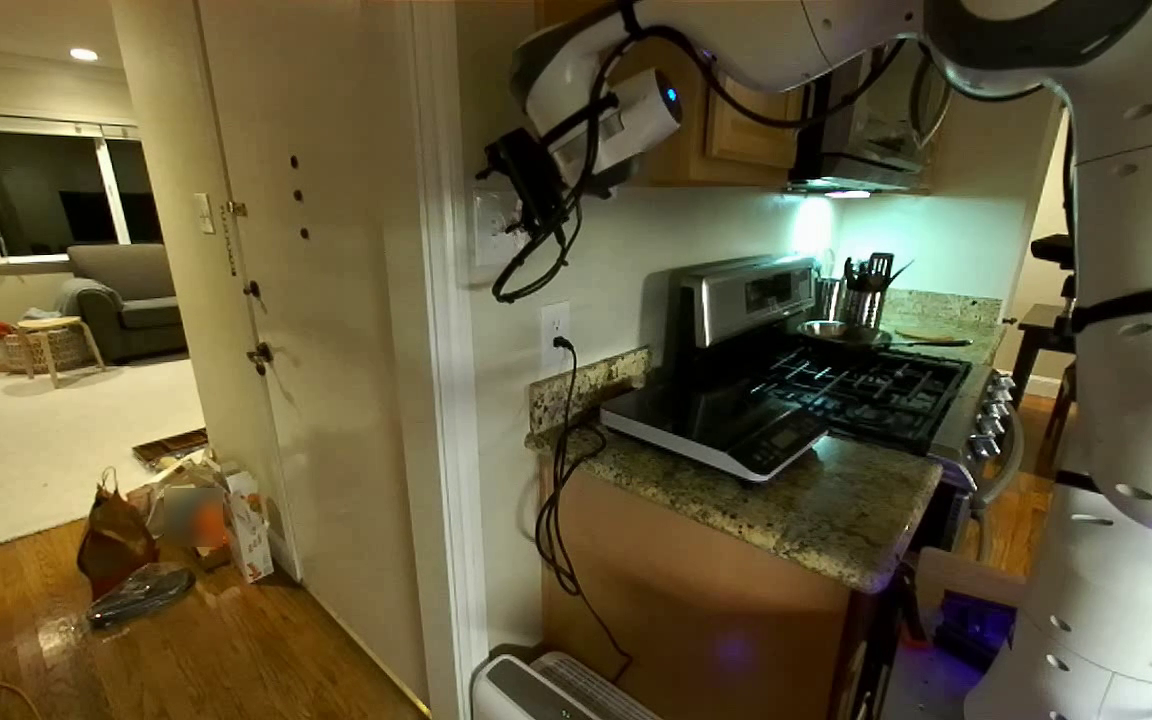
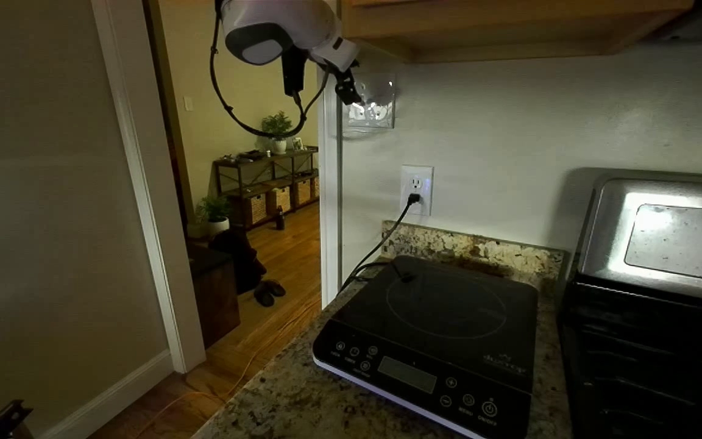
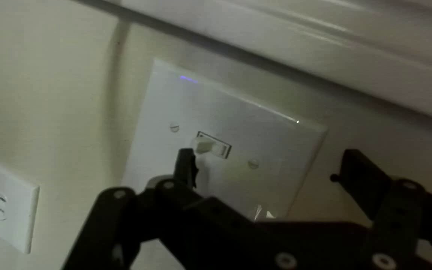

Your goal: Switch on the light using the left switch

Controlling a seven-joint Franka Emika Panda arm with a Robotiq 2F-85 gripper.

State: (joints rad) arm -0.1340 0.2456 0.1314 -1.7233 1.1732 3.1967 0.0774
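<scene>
Hand (image 3: 270, 165) was up at the wall plate (image 3: 234, 105), fingers (image 3: 185, 167) spread well apart. Left switch (image 3: 204, 145) was on the half of that plate nearer the white door trim (image 3: 351, 52); wrist view ran sideways, so that half came out on top. Switch was tipped toward the outlet plate (image 3: 9, 217). One finger stood just beside the switch; couldn't tell if they touched. Part of the wall plate was hidden behind the hand. Both exterior views had the plate just right of the trim, partly covered by the hand; switch too small to read there. Arm (image 1: 786, 40) reached in along the top in an exterior view. Outlet plate sat lower on the wall (image 2: 497, 134) and nearer the stove (image 1: 856, 395), black cord (image 2: 395, 227) plugged into it. Black cooktop (image 2: 442, 311) sat on the stone counter (image 2: 284, 396) below, right beside the stove. Pan (image 1: 836, 333) was at the stove's far end, utensils (image 1: 878, 268) in a metal holder (image 1: 864, 303) just past it. Microwave (image 1: 866, 140) hung over the stove, lit underneath; wood cabinet (image 2: 521, 30) next to it. Door (image 1: 336, 400) stood left of the trim, bags (image 1: 116, 535) on the floor (image 1: 266, 650), sofa (image 1: 131, 290) farther back. Elsewhere a shelf (image 2: 265, 180) carried a potted plant (image 2: 276, 124), shoes (image 2: 269, 291) near it
</scene>
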